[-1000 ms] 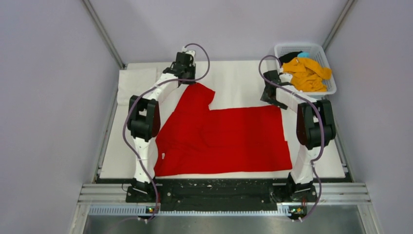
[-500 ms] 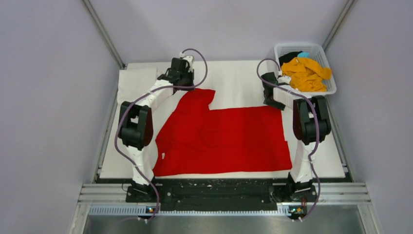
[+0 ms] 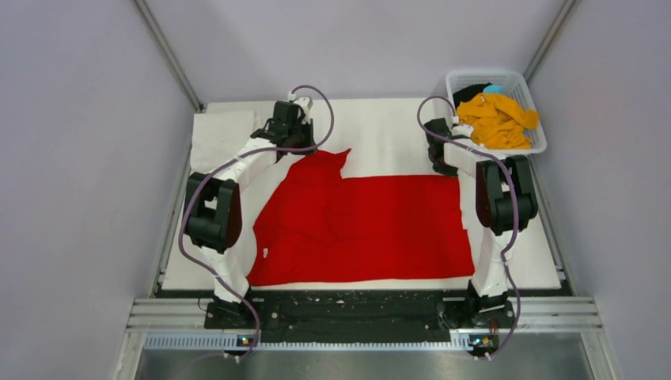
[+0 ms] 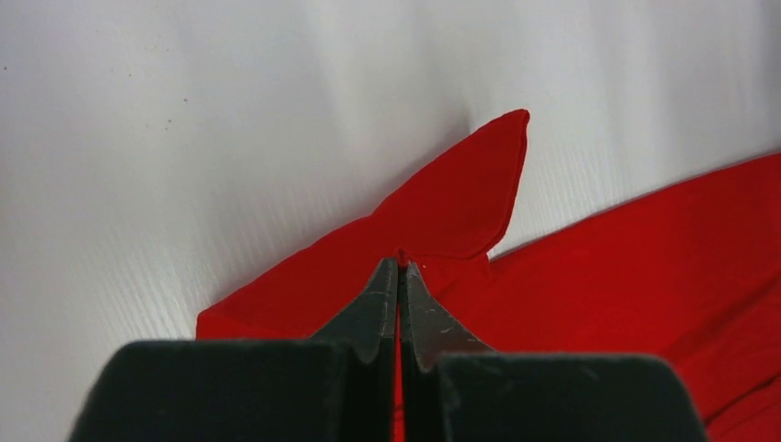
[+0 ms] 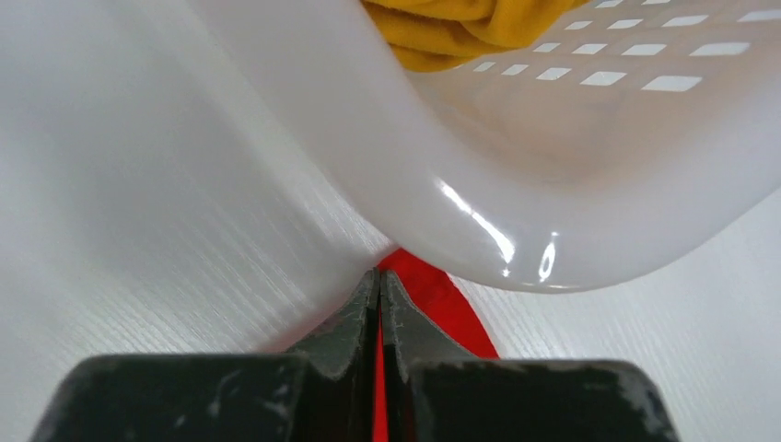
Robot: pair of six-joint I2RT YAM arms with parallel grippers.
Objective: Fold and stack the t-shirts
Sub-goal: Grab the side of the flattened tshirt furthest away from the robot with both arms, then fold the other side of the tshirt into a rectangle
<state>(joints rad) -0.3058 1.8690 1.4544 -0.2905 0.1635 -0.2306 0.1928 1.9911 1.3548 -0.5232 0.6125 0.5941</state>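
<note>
A: Position of the red t-shirt (image 3: 364, 226)?
B: Spread flat on the white surface (image 3: 388, 127) between the two arms. One sleeve points toward the far side at its left.
A: State of the left end effector (image 4: 401, 269)?
B: Fingers pressed together, pinching red cloth at the base of that sleeve.
A: And the right end effector (image 5: 378, 278)?
B: Fingers together too, with a strip of red cloth caught between them at the shirt's far right corner. The tips sit just beside the near wall of the white lattice basket (image 3: 513, 74).
A: Basket contents?
B: An orange-yellow t-shirt (image 3: 498, 120) heaped on top, and black cloth (image 3: 472, 89) behind it, mostly hidden.
</note>
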